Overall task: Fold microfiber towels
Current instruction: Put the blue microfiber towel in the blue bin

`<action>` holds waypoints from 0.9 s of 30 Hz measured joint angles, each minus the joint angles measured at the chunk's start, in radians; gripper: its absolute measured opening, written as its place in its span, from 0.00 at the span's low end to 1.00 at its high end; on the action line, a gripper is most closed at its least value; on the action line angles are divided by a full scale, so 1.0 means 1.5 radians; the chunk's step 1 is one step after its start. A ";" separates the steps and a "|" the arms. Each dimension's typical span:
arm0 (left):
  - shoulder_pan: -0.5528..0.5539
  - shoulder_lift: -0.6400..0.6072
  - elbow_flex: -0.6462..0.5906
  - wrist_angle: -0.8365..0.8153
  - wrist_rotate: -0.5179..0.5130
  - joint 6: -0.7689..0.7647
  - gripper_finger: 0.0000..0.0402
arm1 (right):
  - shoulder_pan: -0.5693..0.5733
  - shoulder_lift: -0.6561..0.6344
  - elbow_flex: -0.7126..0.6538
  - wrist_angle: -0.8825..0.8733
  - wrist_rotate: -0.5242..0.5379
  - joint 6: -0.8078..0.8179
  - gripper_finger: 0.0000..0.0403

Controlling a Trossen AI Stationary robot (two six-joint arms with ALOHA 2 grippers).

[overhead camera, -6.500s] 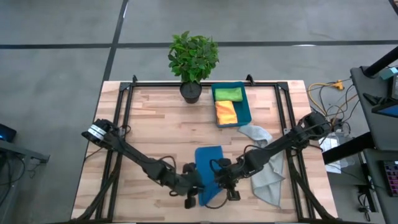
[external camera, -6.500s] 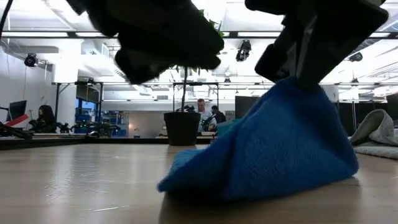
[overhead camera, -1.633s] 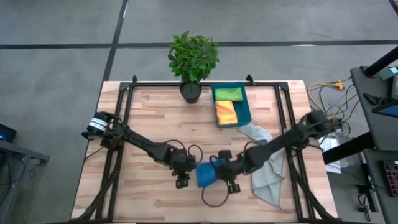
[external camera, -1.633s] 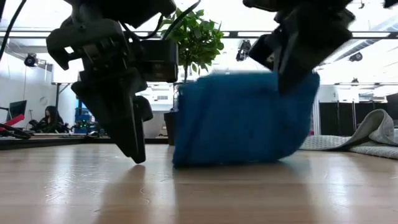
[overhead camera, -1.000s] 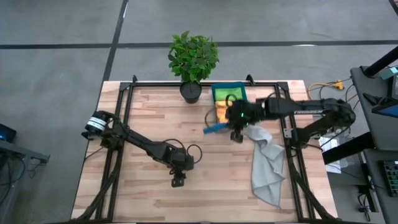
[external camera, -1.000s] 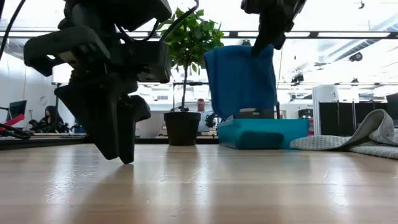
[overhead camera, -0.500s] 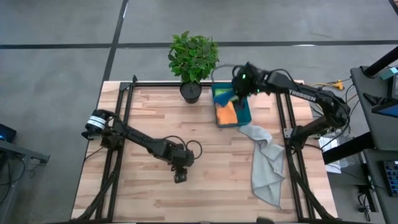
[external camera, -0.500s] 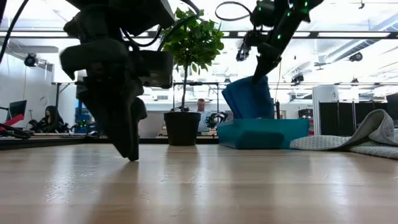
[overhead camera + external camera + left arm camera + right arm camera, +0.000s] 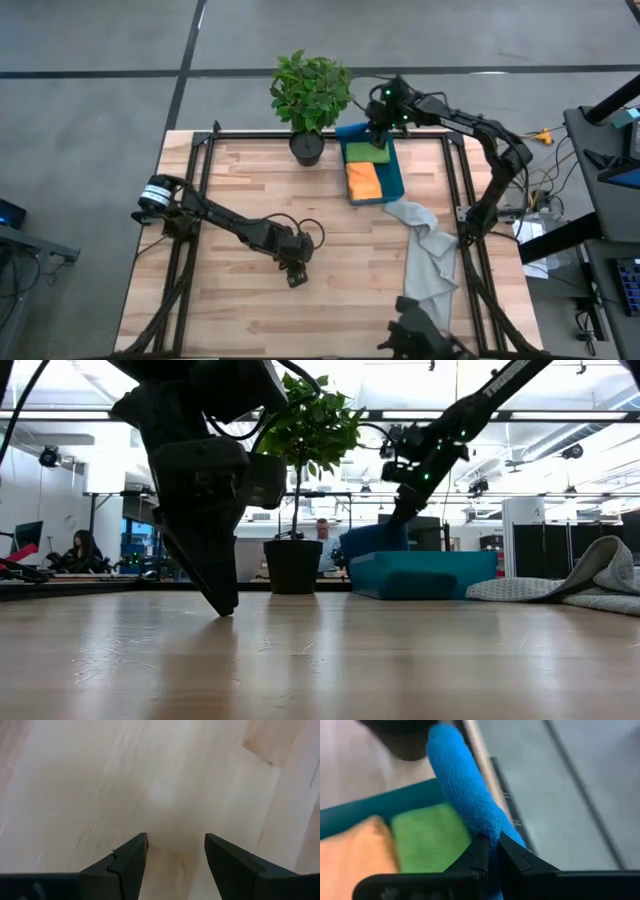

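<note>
My right gripper (image 9: 381,117) hangs over the far end of the teal bin (image 9: 397,178), shut on the folded blue towel (image 9: 352,130). The low view shows this towel (image 9: 372,540) hanging under the gripper (image 9: 405,500), its lower part dipping behind the bin's wall (image 9: 420,575). Inside the bin lie the lime green towel (image 9: 367,152) and the orange towel (image 9: 364,181). The pale grey towel (image 9: 427,262) lies crumpled on the table's right side. My left gripper (image 9: 294,274) stands open just above bare wood at mid table, nothing between its fingers (image 9: 127,860). My right gripper pinches the blue towel between its two fingers (image 9: 480,852), on a thick rolled fold of several layers (image 9: 487,832). The fingers come from above, slanting down. The towel hangs below them over the bin's far end; whether its lower end rests in the bin, I cannot tell.
A potted plant (image 9: 310,95) stands at the table's far edge, just left of the bin. A black frame rail (image 9: 330,134) runs along the far edge. Bare wood (image 9: 240,190) lies across the table's left and middle. A dark shape (image 9: 420,340) shows at the near right.
My right gripper has carried the blue towel from the table's near middle toward the table's far edge and up; the towel now hangs at the bin's far end. My left gripper has drifted slightly toward the far right, still open.
</note>
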 joint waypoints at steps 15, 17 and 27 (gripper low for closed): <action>0.014 0.000 0.000 -0.005 -0.025 -0.044 0.47 | 0.006 -0.009 -0.015 -0.101 -0.047 -0.067 0.03; 0.016 0.000 -0.001 -0.004 -0.025 -0.044 0.47 | 0.010 -0.013 -0.030 -0.110 -0.057 -0.079 0.03; 0.020 0.000 -0.002 -0.003 -0.029 -0.032 0.47 | 0.048 -0.019 -0.148 -0.054 -0.055 -0.122 0.03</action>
